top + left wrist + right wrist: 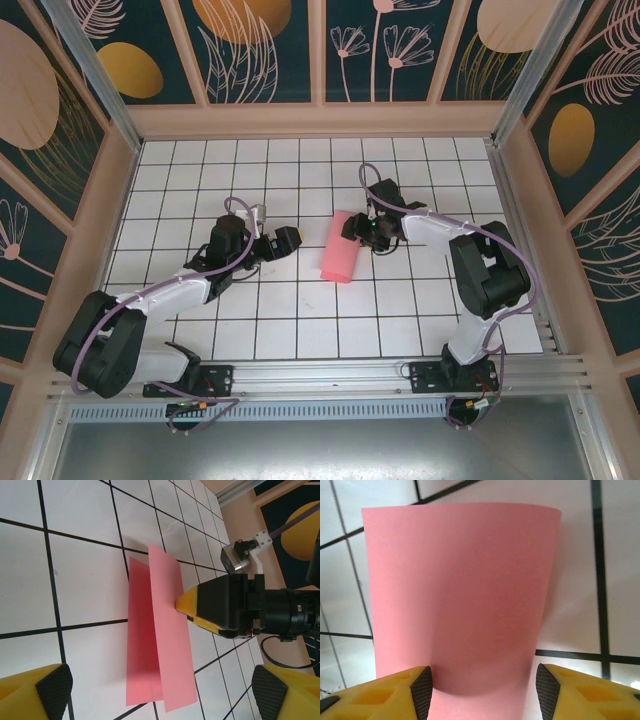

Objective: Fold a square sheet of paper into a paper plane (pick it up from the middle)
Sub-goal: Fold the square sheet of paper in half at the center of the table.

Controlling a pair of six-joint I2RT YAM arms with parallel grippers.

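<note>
White gridded table (200, 300), floral walls. Square sheet of paper (340, 258) lies mid-table, doubled into a loose half-fold with no nose yet. Right gripper (361, 234) spread, pads (422, 687) astride its edge. Left gripper (287, 240) spread, just beside. Most folds remain, I judge.

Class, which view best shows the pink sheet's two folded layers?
Left wrist view: the square sheet of paper shows both layers, their edges offset. From the top it is a narrow pink strip; the right wrist sees one bulging pink face.
</note>
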